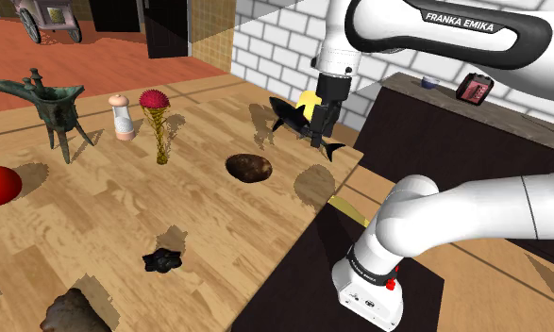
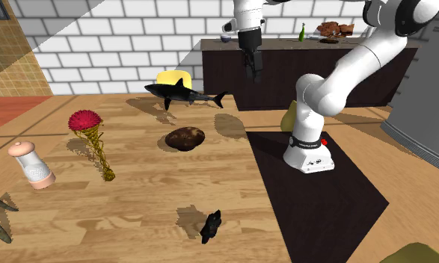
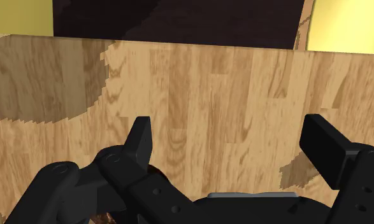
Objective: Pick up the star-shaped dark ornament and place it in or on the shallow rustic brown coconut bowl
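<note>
One white arm hangs its black gripper point(image 1: 319, 130) point(image 2: 253, 72) in the air over a wooden table point(image 1: 232, 231) point(image 2: 135, 205); in the wrist view the two fingers point(image 3: 143, 137) stand spread wide apart, gripping nothing, with bare wood grain point(image 3: 211, 89) between them; the star-shaped dark ornament point(image 1: 161, 260) point(image 2: 210, 226) lies flat on the planks near the table's edge beside the dark stand, well apart from the gripper; the shallow brown bowl point(image 1: 249, 168) point(image 2: 185, 138) sits on the table between ornament and gripper, nothing visible inside it; a black shark figure point(image 1: 292, 115) point(image 2: 182, 93) rests just beyond the bowl, its tail toward the gripper in the shoulder view; a red flower on a golden stem point(image 1: 156, 102) point(image 2: 86, 123) stands toward the shoulder view's left of the bowl, with a pale pink-ended shaker point(image 1: 123, 118) point(image 2: 32, 164) beside it and a dark green tripod vessel point(image 1: 54, 104) farther left; a white brick wall point(image 1: 275, 38) rises behind the table.
</note>
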